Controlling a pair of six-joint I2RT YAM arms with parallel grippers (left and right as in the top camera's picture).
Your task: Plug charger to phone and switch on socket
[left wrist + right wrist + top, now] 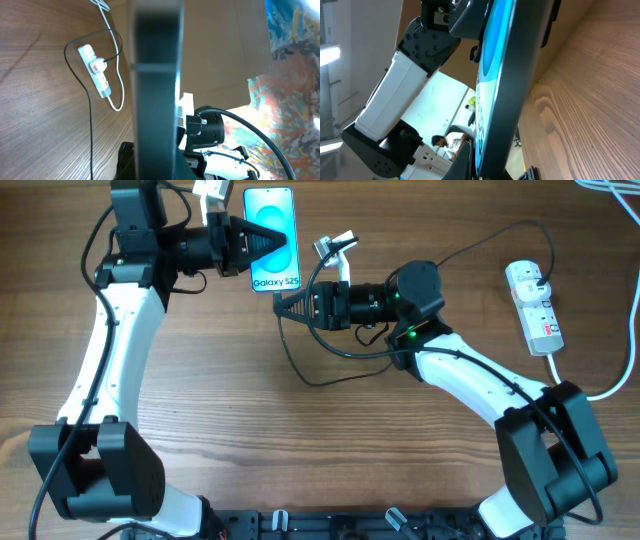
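Observation:
The phone (pixel 272 215) has a teal screen and a white band reading "Galaxy S25". My left gripper (pixel 268 243) is shut on its left side and holds it at the back of the table. In the left wrist view the phone (pixel 155 75) is a dark edge-on slab between my fingers (pixel 155 167). My right gripper (pixel 284 306) is shut on the end of the charger, right below the phone's bottom edge. The charger's thin black cable (pixel 310 377) loops on the table; its plug tip is hidden. The right wrist view shows the phone (pixel 495 75) edge-on just above my fingers (pixel 487 167). The socket (pixel 533 305) lies at the far right.
The socket's thick white cord (pixel 610 392) curves along the right edge. The left wrist view shows the socket (pixel 95 67), its white cord (pixel 119 100) and the black cable (pixel 90 130) on the wooden table (pixel 250 430). The left arm (pixel 405 75) fills the right wrist view's left.

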